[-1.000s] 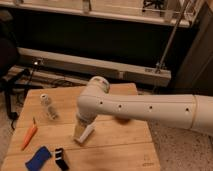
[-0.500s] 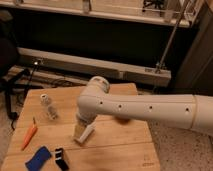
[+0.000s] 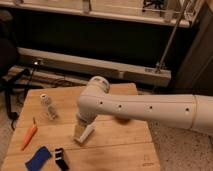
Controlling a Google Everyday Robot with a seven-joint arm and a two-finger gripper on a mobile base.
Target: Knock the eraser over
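Note:
My white arm reaches in from the right, bends over the middle of the wooden table (image 3: 125, 145) and points down. The gripper (image 3: 86, 130) is at its lower end, well above the table top. A small cream-white block, the eraser (image 3: 79, 134), shows below the gripper's tip, standing slightly tilted on the table. I cannot tell whether the gripper touches it. The arm hides the top of the gripper.
A small clear bottle-like item (image 3: 48, 106) stands at the back left. An orange carrot-like piece (image 3: 29, 136) lies at the left edge. A blue cloth-like piece (image 3: 39, 159) and a small black block with a white band (image 3: 60, 158) lie at the front left.

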